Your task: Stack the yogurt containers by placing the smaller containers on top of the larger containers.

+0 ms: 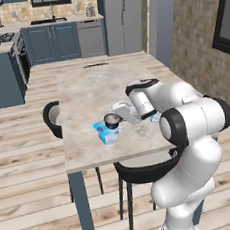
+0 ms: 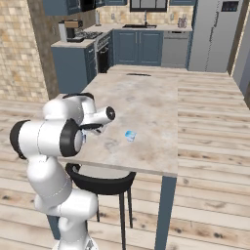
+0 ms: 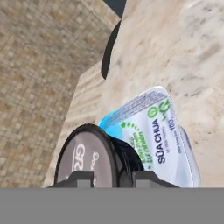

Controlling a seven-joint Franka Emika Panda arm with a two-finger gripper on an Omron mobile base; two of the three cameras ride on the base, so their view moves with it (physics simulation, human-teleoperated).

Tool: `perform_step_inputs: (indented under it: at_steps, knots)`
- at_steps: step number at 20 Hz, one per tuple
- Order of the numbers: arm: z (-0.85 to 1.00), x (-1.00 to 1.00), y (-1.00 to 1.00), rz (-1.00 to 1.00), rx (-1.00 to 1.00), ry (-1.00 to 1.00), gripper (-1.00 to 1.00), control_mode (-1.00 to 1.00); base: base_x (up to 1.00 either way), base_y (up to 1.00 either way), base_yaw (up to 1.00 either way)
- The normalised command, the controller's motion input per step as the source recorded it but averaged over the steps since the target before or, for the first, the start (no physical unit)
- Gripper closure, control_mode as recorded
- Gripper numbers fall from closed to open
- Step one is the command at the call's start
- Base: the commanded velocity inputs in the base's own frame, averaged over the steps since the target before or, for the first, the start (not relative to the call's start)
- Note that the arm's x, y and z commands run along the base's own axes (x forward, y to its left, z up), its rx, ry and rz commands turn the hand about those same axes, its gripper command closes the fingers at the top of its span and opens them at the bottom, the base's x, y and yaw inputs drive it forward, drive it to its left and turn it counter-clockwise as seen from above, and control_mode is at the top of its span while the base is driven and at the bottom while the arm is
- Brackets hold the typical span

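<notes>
One cup at a time: fingers (image 3: 81, 177) narrowly parted, apparently clasping black cup (image 3: 87, 159); centre over blue tub (image 3: 153, 135) just beyond, then release.

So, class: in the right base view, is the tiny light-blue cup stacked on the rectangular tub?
No: the tiny light-blue cup stands alone on the bare table, with no tub beneath it.

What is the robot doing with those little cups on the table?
The robot's hand is gripping a small black cup and holding it right at the flat blue tub on the table, as if stacking it on top. A tiny blue cup sits alone on the table, not stacked yet.
</notes>
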Motion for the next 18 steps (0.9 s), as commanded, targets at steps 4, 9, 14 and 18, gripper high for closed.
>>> perform_step_inputs:
  at_steps: [4,9,14,18]
  knots:
    - [-0.02,0.15,0.0,0.01,0.0,0.0,1.0,-1.0,0.0,0.0,0.0]
    - [-0.05,0.12,0.0,0.01,0.0,0.0,1.0,-1.0,0.0,0.0,0.0]
    - [-0.12,0.02,0.04,0.01,0.0,0.0,1.0,-1.0,0.0,0.0,0.0]
    - [-0.16,0.06,0.06,0.01,0.0,0.0,1.0,-1.0,0.0,0.0,0.0]
